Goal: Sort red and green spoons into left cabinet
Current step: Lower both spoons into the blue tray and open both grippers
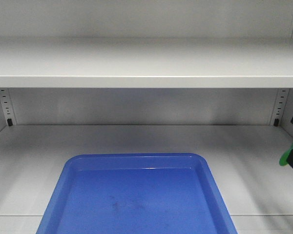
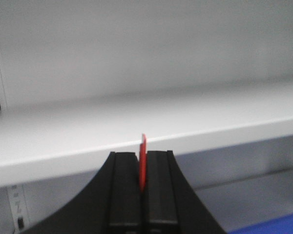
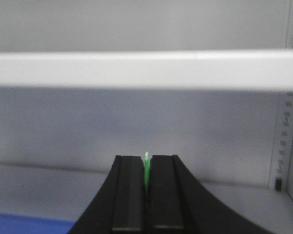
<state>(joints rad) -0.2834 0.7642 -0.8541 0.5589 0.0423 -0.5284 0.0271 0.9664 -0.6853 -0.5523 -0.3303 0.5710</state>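
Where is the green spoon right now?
The green spoon is pinched in the right gripper. In the front view it shows at the far right edge, just above the lower shelf, to the right of the blue tray.

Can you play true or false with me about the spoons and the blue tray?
1. The left hand is pinching the red spoon. True.
2. The right hand is empty. False: it is shut on the green spoon.
3. The blue tray sits on the lower shelf of the cabinet. True.
4. A spoon already lies in the tray. False: nothing lies in the part of the tray that shows.
5. The green spoon shows at the right edge of the front view. True.
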